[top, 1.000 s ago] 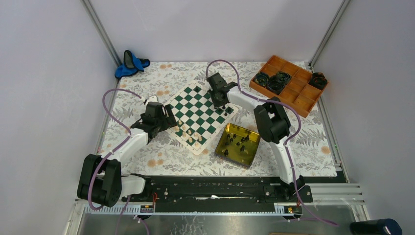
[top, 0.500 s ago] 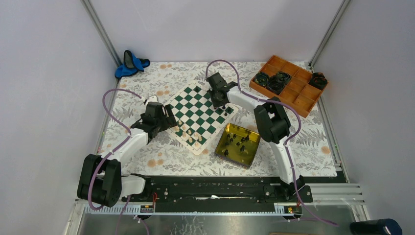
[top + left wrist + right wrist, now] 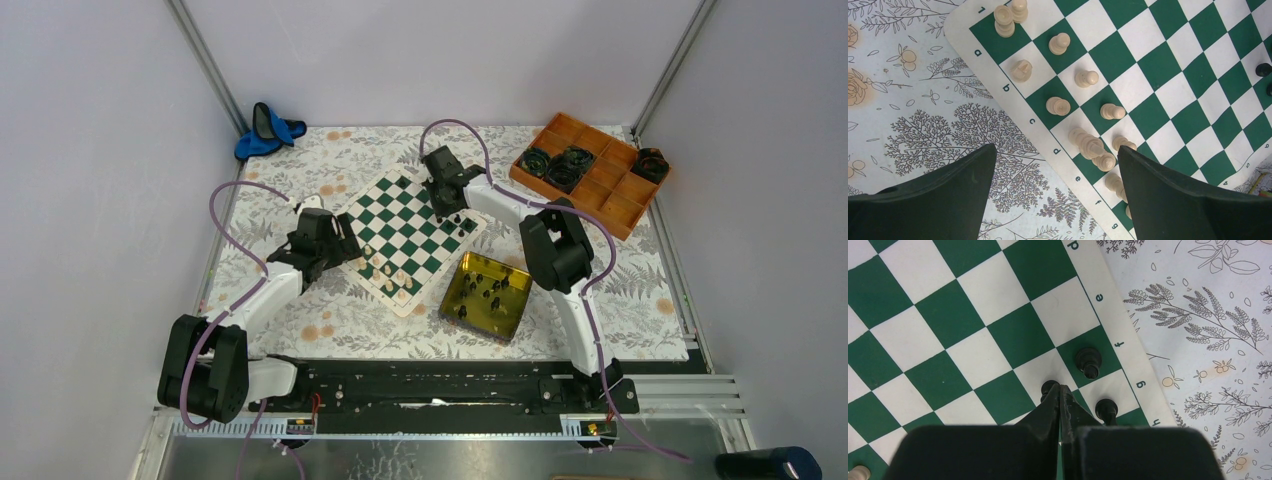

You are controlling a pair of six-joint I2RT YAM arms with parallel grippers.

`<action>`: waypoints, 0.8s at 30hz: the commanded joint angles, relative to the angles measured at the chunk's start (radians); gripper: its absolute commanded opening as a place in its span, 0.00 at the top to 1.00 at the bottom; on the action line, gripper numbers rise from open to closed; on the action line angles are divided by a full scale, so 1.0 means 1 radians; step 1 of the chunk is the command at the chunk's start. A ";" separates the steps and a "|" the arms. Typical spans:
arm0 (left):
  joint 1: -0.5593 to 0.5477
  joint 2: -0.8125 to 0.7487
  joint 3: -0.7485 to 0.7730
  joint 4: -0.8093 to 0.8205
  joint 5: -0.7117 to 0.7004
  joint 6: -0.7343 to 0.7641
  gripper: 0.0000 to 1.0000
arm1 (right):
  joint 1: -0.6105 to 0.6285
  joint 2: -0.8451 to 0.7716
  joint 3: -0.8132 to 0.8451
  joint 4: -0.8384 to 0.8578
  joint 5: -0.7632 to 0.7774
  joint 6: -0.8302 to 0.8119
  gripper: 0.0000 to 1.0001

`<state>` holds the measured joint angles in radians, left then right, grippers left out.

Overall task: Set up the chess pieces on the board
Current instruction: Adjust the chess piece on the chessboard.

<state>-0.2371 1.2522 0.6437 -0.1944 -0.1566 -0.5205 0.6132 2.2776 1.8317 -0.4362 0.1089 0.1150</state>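
The green-and-white checked chessboard [image 3: 405, 225] lies diagonally on the floral table [image 3: 640, 290]. The right wrist view shows three tiny black chess pieces [image 3: 1088, 361] by the clenched right fingers [image 3: 1050, 410]. The left wrist view shows roughly a dozen cream pieces [image 3: 1058, 105] beyond the released left fingers [image 3: 948, 195]. Only the overhead view shows the whole yellow tin tray [image 3: 517, 307].

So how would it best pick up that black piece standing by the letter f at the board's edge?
Probably from straight above, pinching the black piece around its slim upper part. It stands upright on a wider round base, alone on its square of the board, so fingers could drop on either side.
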 commanded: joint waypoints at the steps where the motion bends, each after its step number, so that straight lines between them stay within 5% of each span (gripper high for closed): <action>1: -0.009 0.010 0.025 0.052 0.008 0.016 0.01 | 0.002 -0.014 0.043 -0.010 -0.016 0.014 0.99; 24: -0.010 0.015 0.026 0.052 0.008 0.014 0.01 | 0.002 -0.010 0.033 -0.016 0.062 0.002 0.98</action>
<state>-0.2413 1.2633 0.6437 -0.1940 -0.1524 -0.5205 0.6132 2.2776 1.8317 -0.4366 0.1417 0.1173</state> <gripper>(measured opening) 0.989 0.020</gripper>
